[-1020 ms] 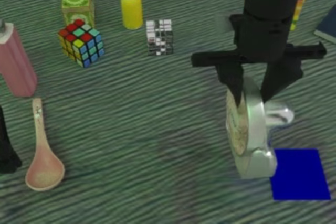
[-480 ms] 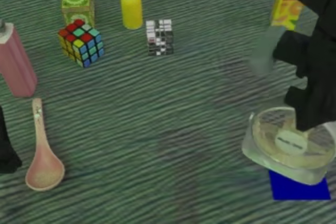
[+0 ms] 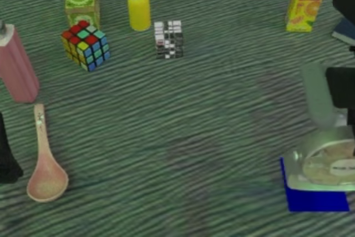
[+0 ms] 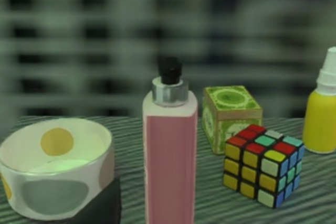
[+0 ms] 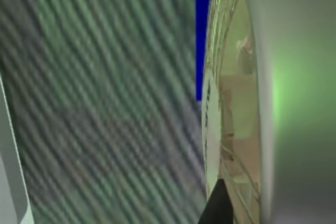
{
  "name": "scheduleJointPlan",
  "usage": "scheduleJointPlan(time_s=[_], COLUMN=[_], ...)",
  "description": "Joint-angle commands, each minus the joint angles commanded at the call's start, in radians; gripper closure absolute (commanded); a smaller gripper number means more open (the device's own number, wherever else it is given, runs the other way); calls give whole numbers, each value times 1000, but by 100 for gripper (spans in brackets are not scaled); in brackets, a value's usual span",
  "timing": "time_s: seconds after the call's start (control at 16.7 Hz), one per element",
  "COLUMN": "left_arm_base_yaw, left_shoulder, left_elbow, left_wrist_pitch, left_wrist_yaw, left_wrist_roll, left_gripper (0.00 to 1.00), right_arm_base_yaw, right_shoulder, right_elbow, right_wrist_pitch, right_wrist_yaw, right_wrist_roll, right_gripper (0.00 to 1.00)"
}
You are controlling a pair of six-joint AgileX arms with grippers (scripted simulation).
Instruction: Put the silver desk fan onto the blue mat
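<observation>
The silver desk fan (image 3: 327, 165) sits at the right edge of the top view, tilted so its speckled beige grille faces up toward the camera, over the blue mat (image 3: 316, 199). The fan covers most of the mat; only the mat's near strip and left edge remain visible. Whether the fan's base rests on the mat or hangs just above it cannot be determined.

The right arm (image 3: 341, 90) enters from the right edge of the top view and reaches down onto the fan. Its tool is mostly out of frame there — whether its fingers are spread or clamped on the fan cannot be told. In the right wrist view, the fan's ring guard (image 5: 231, 103) fills the right part of the picture close to the camera, a dark fingertip (image 5: 216, 205) lies against the guard, and a sliver of the mat shows beside it.

The left arm (image 3: 6, 159) is parked at the left edge of the surface (image 3: 177, 137), beside a pink spoon (image 3: 45, 170).

Other items on the surface:
- a pink bottle (image 3: 16, 65) at the far left
- a coloured puzzle cube (image 3: 86, 45) and a green box (image 3: 82, 1) behind it
- a yellow bottle (image 3: 138, 6)
- a silver-and-black cube (image 3: 168, 39)
- a yellow juice carton (image 3: 305, 1) at the far right

The left wrist view also shows a white bowl with yellow spots (image 4: 55, 169) — just beside the pink bottle.
</observation>
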State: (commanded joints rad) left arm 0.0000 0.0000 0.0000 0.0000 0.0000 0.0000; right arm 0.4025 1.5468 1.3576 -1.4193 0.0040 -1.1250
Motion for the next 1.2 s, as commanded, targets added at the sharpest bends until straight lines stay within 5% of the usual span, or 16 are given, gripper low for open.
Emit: scheduleJointPlan(time_s=[1.02, 1.2], left_arm_base_yaw=[0, 0], left_shoulder=[0, 0], left_elbow=[0, 0], left_wrist_pitch=[0, 0], left_wrist_yaw=[0, 0], left_wrist_roll=[0, 0], left_gripper=[0, 0], right_arm_base_yaw=[-8, -8], right_shoulder=[2, 2], right_elbow=[-145, -145], right_wrist_pitch=[149, 149], right_wrist_yaw=[8, 8], right_wrist_roll=[-40, -40], right_gripper=[100, 77])
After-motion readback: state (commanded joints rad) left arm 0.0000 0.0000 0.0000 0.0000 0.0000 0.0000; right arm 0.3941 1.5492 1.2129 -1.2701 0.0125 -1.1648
